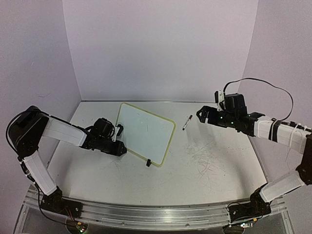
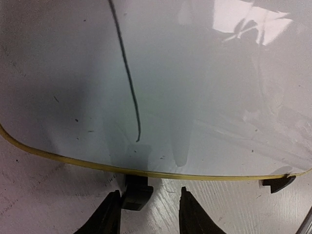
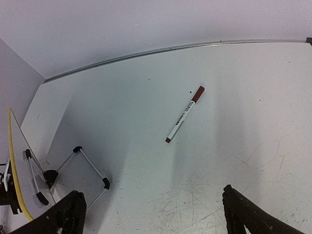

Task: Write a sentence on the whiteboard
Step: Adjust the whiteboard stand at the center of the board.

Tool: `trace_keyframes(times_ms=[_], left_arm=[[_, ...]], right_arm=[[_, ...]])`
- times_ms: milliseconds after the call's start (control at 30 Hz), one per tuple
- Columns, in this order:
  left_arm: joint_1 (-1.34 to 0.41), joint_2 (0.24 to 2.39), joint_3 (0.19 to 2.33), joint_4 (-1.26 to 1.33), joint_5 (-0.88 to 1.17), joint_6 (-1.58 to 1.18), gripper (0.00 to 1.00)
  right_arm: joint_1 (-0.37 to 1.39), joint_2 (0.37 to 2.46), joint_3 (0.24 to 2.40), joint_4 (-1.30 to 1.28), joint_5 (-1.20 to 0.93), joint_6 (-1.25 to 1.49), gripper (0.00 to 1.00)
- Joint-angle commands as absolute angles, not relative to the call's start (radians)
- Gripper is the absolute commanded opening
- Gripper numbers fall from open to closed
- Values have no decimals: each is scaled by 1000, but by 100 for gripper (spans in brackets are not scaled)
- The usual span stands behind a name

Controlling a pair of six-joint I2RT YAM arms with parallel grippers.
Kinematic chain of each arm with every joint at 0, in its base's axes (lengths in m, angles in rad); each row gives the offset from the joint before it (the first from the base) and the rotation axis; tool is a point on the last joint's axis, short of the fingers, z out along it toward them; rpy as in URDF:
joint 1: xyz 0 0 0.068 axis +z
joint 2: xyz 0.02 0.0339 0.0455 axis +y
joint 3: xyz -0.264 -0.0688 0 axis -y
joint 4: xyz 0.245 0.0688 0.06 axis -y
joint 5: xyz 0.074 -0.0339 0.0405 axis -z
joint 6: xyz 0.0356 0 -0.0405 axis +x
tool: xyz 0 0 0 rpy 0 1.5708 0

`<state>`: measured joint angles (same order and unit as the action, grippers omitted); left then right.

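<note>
From above, you had the whiteboard [image 1: 146, 131] propped at a tilt in the middle of the table [image 1: 219, 165], with no sentence on it that I could read. Your left gripper [image 1: 119, 139] sat against its eight o'clock edge. Your right gripper [image 1: 200, 116] hung off the board's three o'clock side, well apart from it. The marker [image 1: 187, 122] lay flat just beside that gripper, at its eight o'clock.

Through the left wrist, the board filled the view, and one dark stroke [image 2: 127, 73] ran down from twelve o'clock. A black clip foot [image 2: 136, 192] under the yellow rim [image 2: 63, 158] stood between your fingers [image 2: 109, 214]. It was hard by the finger at seven o'clock and clear of the one at five. Your jaws were part spread, pinching nothing. A second foot [image 2: 278, 183] showed at four o'clock.

Through the right wrist, your jaws were spread wide and empty, with the marker at twelve o'clock from them. The board stood edge-on at eight o'clock on its wire stand [image 3: 92, 165].

I judged two risks. With the foot off-centre, one finger would have met it first and could have shoved or tipped the propped board. The thin marker, lying askew to your wide jaws, could have rolled away under a careless descent.
</note>
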<state>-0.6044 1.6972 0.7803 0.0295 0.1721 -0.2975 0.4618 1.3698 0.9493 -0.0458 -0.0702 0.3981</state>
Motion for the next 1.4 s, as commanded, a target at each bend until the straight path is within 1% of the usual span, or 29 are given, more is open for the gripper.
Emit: trace_keyframes(times_ms=[0, 133, 333, 467, 533, 667, 833, 867, 900, 1000, 1100, 1167, 1200, 1267, 1367], left_arm=[[-635, 1724, 841, 51, 113, -284, 39], [-643, 1743, 842, 49, 93, -271, 37], [-707, 1748, 874, 53, 40, -332, 24], [-770, 1755, 881, 61, -53, -411, 17], [-804, 1757, 888, 61, -95, -450, 17], [-872, 1776, 920, 66, -134, -527, 21], [-944, 1828, 952, 88, -157, -559, 23], [-954, 1838, 959, 90, -153, -557, 24], [-965, 1849, 966, 91, -145, -554, 29], [-989, 1845, 965, 91, -121, -528, 44], [-994, 1765, 913, 93, -123, -506, 56], [-995, 1700, 875, 92, -129, -482, 60], [-995, 1663, 856, 91, -134, -476, 65], [-994, 1587, 819, 88, -137, -471, 79], [-993, 1488, 794, 72, -153, -465, 84]], right_arm=[[465, 1334, 954, -32, -56, 388, 98], [465, 1323, 948, -39, -44, 386, 98], [465, 1338, 956, -38, -55, 390, 98], [470, 1335, 964, -51, -13, 379, 98], [481, 1333, 978, -88, 72, 360, 98], [493, 1350, 1043, -215, 221, 337, 98], [584, 1362, 1092, -306, 304, 334, 98], [604, 1370, 1104, -319, 309, 340, 98], [636, 1376, 1112, -338, 312, 348, 98], [716, 1398, 1144, -385, 309, 395, 98], [787, 1422, 1151, -399, 268, 440, 98], [836, 1449, 1144, -396, 243, 465, 98], [853, 1467, 1138, -389, 229, 474, 97], [877, 1512, 1122, -368, 184, 493, 93], [902, 1576, 1073, -276, 102, 522, 85]])
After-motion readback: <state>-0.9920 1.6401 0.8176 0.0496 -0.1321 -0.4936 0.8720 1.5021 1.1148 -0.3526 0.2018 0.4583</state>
